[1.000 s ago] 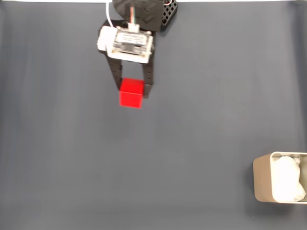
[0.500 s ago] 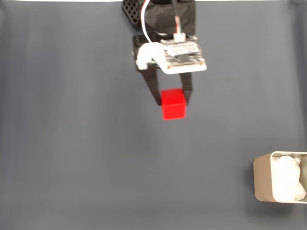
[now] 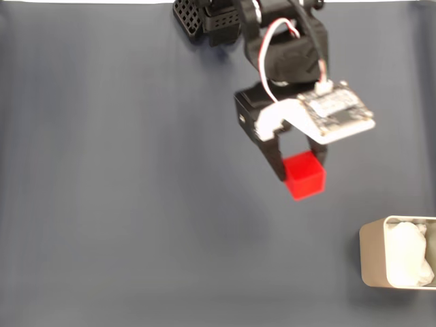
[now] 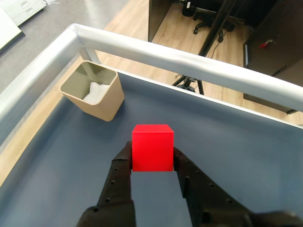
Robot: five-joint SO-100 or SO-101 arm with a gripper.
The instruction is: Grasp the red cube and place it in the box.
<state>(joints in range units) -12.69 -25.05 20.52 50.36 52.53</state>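
Observation:
The red cube hangs above the dark grey table, pinched between the two black fingers of my gripper, which is shut on it. In the wrist view the red cube sits between the fingertips of the gripper, lifted off the surface. The beige box with white lining stands at the lower right edge of the fixed view, below and right of the cube. In the wrist view the box is ahead and to the left.
A metal rail borders the grey table beyond the box in the wrist view. The arm's black base is at the top edge of the fixed view.
The gripper has carried the red cube rightward and downward in the fixed view, from upper left of centre toward the box. It stays shut on the cube.

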